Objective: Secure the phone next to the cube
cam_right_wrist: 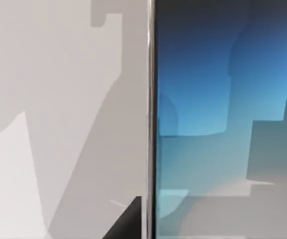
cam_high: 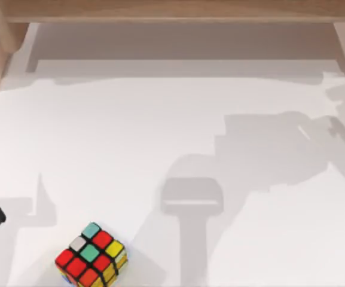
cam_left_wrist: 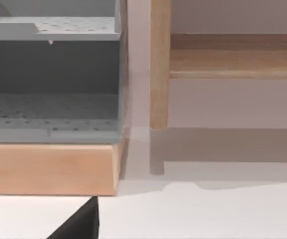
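Our right tool's state we cannot tell — the phone (cam_right_wrist: 223, 124) looms close beneath its wrist. The cube (cam_high: 91, 256) sits near the counter's (cam_high: 160, 131) front-left edge — carrying there seems next.

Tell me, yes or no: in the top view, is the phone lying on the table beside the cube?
No. The cube sits alone near the table's front edge, with bare white surface and shadows around it.

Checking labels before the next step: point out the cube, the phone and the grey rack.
cube (cam_high: 91, 255), top view, on its upper sticker face.
phone (cam_right_wrist: 223, 124), right wrist view, on its blue screen.
grey rack (cam_left_wrist: 51, 107), left wrist view, on its perforated lower shelf.
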{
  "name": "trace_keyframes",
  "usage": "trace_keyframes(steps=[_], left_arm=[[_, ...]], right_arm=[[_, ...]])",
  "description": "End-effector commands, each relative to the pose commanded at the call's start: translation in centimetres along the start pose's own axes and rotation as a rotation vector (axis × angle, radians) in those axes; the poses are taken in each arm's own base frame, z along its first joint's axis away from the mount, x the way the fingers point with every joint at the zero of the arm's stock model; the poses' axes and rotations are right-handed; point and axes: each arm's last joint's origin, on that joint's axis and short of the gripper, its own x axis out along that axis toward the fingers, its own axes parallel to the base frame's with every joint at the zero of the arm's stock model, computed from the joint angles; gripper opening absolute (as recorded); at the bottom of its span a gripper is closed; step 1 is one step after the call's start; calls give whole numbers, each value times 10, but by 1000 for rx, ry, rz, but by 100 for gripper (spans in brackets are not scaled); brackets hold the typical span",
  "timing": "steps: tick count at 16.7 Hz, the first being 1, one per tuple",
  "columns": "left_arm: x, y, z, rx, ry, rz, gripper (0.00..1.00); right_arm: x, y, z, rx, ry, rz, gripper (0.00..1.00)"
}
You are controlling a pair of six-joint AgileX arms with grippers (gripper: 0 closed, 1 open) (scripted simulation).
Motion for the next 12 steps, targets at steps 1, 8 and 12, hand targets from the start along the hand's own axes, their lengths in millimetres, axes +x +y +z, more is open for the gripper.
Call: trace_keyframes(steps=[1, 8, 12], left_arm=[[0, 0, 0, 0, 0, 0, 100], [0, 0, 0, 0, 0, 0, 100], [0, 0, 0, 0, 0, 0, 100]], right_arm=[[0, 19, 7, 19, 4, 14, 0], [3, 167, 25, 159, 89, 70, 0], [2, 250, 14, 226, 131, 58, 0]])
